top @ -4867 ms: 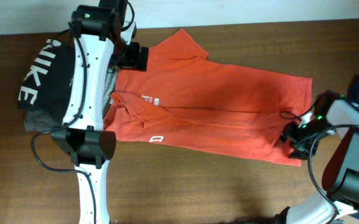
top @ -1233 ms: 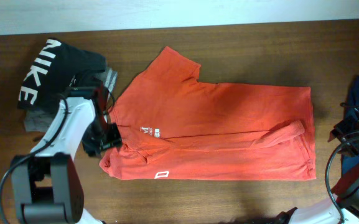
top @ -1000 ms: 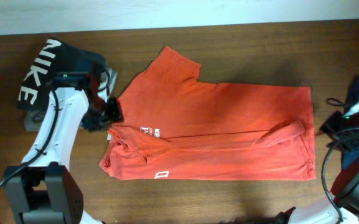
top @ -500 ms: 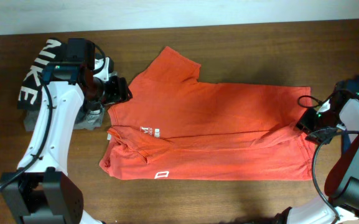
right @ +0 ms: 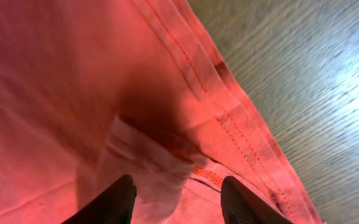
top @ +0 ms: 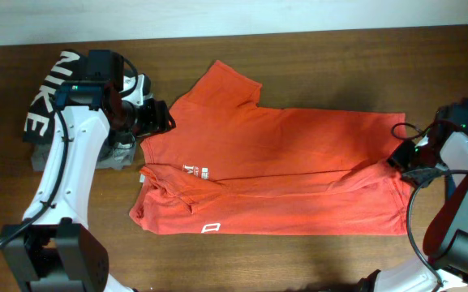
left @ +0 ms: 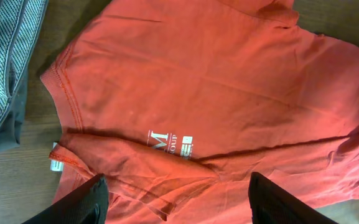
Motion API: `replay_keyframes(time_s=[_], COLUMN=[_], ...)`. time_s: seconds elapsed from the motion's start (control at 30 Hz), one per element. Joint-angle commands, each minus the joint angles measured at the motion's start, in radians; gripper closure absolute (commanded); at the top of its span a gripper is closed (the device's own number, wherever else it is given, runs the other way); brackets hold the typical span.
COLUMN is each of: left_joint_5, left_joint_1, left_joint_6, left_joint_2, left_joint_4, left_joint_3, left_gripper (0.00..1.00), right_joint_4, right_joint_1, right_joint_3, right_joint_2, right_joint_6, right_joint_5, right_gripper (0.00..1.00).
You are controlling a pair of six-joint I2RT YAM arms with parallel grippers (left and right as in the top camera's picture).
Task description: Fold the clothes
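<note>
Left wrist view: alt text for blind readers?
A red-orange cotton T-shirt fills the frame, one edge folded over beside its small white chest logo. The open left tool hangs above it; a grey textured garment lies at far left.

Matt cloth T-shirt [top: 282, 162] on grained wood table [top: 315, 57]

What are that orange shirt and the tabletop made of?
The red-orange T-shirt looks like soft, matte cotton knit: it creases limply and has stitched hems. The table seems wood or wood-look laminate: brown, grained, with a slight sheen.
</note>
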Motion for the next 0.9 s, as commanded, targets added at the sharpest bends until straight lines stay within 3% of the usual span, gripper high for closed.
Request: replay_keyframes(time_s=[0.0,0.13,0.23,0.33,0.37,0.4,0.6,0.87], left_joint_5=[0.018,0.018,0.018,0.018,0.018,0.018,0.018,0.018], left_joint_1=[0.002,0.002,0.002,0.002,0.002,0.002,0.002,0.002], left_joint_6=[0.017,0.017,0.017,0.017,0.017,0.017,0.017,0.017], left_joint_2=[-0.026,-0.026,-0.026,-0.026,-0.026,-0.026,-0.026,-0.026], left_joint_4=[-0.001,0.0,0.0,-0.001,0.0,-0.001,0.001,0.014], left_joint_3=[0.015,0.015,0.015,0.015,0.015,0.015,0.015,0.015], left_gripper=[0.28,0.28,0.28,0.28,0.27,0.28,0.28,0.28], right_joint_4=[0.043,0.048,0.055,0.054,0.054,0.053,0.006,-0.134], right_joint_1=[-0.002,-0.002,-0.002,-0.002,-0.002,-0.003,-0.024,-0.024], right_joint_3=[-0.032,-0.032,-0.032,-0.032,-0.032,-0.032,-0.027,-0.027], right_joint_2=[0.009,0.009,0.009,0.009,0.009,0.009,-0.072,-0.359], right_joint_6=[0.017,0.017,0.018,0.018,0.018,0.018,0.0,-0.016], right_joint_5=[-0.065,-0.082,-0.082,-0.069,-0.052,-0.052,-0.052,-0.036], right_gripper=[0.51,0.52,0.58,0.75,0.9,0.96,0.96,0.96])
